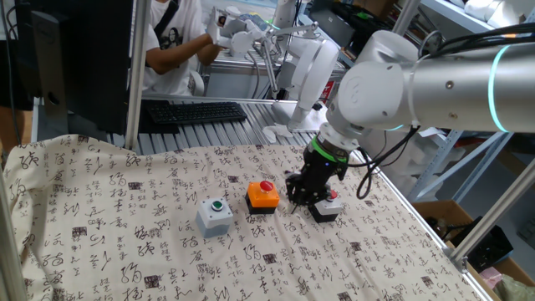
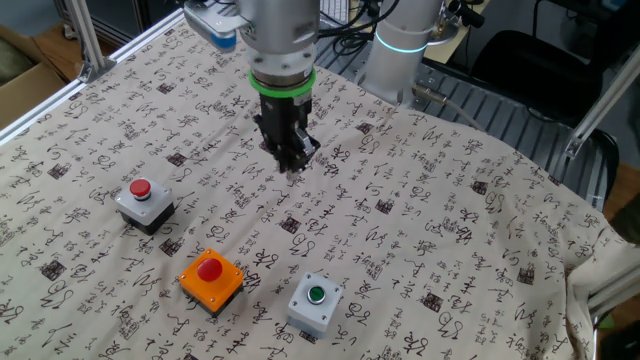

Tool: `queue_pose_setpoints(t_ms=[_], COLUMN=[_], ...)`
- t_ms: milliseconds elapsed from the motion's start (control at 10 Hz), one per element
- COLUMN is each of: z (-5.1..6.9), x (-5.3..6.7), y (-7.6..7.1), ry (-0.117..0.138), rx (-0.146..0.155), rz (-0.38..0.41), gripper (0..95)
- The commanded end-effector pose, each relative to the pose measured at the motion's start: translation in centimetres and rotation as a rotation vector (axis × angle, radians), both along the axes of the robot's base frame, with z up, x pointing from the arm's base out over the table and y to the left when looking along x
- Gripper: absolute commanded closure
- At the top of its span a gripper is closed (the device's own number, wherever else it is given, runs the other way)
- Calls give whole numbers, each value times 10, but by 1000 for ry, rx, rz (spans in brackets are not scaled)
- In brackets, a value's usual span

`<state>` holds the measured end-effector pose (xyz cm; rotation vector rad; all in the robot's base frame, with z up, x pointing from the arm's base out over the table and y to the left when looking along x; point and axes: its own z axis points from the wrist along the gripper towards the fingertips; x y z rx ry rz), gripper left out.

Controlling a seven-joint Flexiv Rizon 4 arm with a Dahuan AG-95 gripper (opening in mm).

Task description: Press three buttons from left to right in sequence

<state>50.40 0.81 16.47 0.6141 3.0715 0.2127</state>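
Note:
Three button boxes stand in a row on the patterned cloth (image 1: 109, 217). The grey box with green cap (image 1: 216, 215) is on the left, the orange box with red cap (image 1: 263, 196) in the middle, the black box with red cap (image 1: 328, 209) on the right. My gripper (image 1: 303, 196) points down beside the black box and covers part of it in this view. In the other fixed view the gripper (image 2: 293, 165) hangs over bare cloth, apart from the black box (image 2: 143, 200), the orange box (image 2: 210, 277) and the grey box (image 2: 316, 303). Its fingertips meet, shut on nothing.
A keyboard (image 1: 196, 112) is on the table behind the cloth, and a seated person (image 1: 171, 42) is beyond the table's far edge. An aluminium post (image 1: 134, 75) stands at the back left. The robot base (image 2: 400, 45) sits at the table's side. The cloth falls over the edge (image 2: 600, 270).

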Motion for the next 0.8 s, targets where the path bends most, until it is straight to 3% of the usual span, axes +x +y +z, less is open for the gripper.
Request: queue_pose_setpoints(t_ms=[100, 300, 500, 800], z=[0, 0, 0, -2], x=[-1, -1, 1, 8], y=[0, 0, -2, -9], ry=[0, 4, 2, -1], rx=[-6, -22, -58, -60], rz=[7, 5, 11, 30], gripper=[950, 950, 950, 950])
